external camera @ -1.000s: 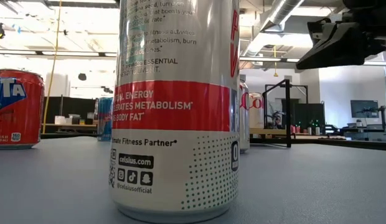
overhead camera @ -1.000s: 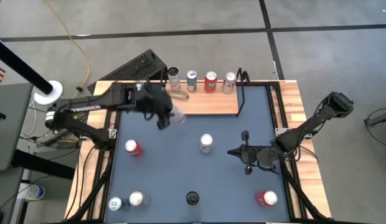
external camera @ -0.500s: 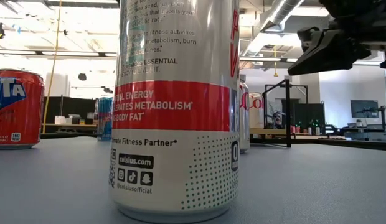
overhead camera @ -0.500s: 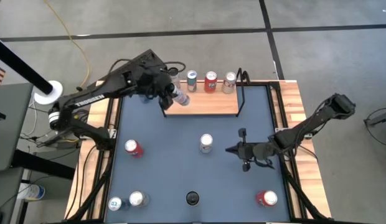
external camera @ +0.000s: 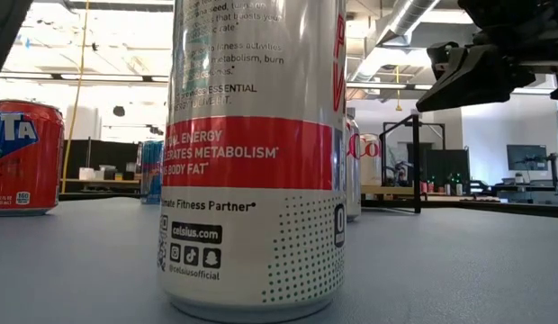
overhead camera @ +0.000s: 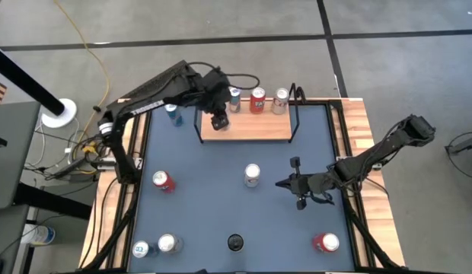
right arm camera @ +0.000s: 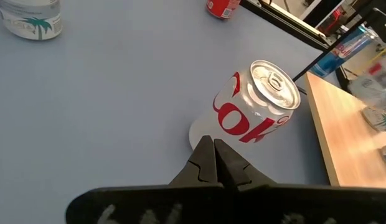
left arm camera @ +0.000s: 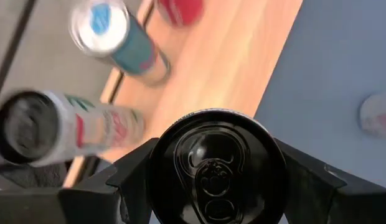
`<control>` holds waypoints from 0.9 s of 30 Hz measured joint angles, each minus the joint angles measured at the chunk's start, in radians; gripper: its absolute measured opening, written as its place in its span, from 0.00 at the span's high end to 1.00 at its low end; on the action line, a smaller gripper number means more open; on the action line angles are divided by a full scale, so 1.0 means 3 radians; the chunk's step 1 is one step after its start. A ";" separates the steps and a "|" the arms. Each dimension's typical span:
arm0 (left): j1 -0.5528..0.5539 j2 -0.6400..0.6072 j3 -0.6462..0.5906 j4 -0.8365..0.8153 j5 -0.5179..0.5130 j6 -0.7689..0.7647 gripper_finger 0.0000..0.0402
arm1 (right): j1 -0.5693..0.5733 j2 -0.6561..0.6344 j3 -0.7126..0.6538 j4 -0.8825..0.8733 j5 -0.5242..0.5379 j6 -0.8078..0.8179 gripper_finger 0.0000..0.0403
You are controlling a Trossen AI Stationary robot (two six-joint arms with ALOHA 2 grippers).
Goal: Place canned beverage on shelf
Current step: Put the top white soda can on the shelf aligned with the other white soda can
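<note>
My left gripper [overhead camera: 218, 119] reaches over the left end of the shelf [overhead camera: 255, 128], a light-wood board with black wire uprights at the table's far edge. It holds a can with a black top [left arm camera: 215, 165]. Other cans stand along the shelf's far side: a teal one [overhead camera: 234, 95], a red one [overhead camera: 257, 100] and a silver one [overhead camera: 280, 100]. My right gripper [overhead camera: 281, 183] is shut, a short way right of a silver-and-red cola can [overhead camera: 252, 175] that stands upright on the blue table, and touches nothing. My left gripper pinches the can between its two fingers, one on each side of the can's wall near the black rim [left arm camera: 157, 163]. The fingers come from above, slanting down toward the right. The can's top faces the wrist camera; its base is hidden, so I cannot tell whether it rests on the shelf.
Loose cans stand on the blue table: a red one [overhead camera: 163, 181] at the left, two [overhead camera: 167, 243] at the near left corner, one red [overhead camera: 326, 243] at the near right. A tall white-and-red can [external camera: 252, 153] fills the low view. The shelf's near half [left arm camera: 243, 56] is bare wood.
My left gripper has carried the can from above the table in front of the shelf's left end toward the far edge and a little right, until it is over the shelf. It has tipped further downward, so the can has come from lying tilted to nearly upright.
</note>
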 joint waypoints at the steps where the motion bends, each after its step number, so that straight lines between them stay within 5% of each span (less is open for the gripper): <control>1: 0.0012 0.0041 0.0001 -0.0046 -0.0017 -0.0025 0.38 | 0.0000 0.0000 0.0000 -0.0001 0.0000 0.0000 1.00; 27: 0.0276 0.0314 -0.0144 0.0134 -0.0046 -0.0415 0.38 | 0.0000 0.0000 0.0000 -0.0015 -0.0071 -0.0010 1.00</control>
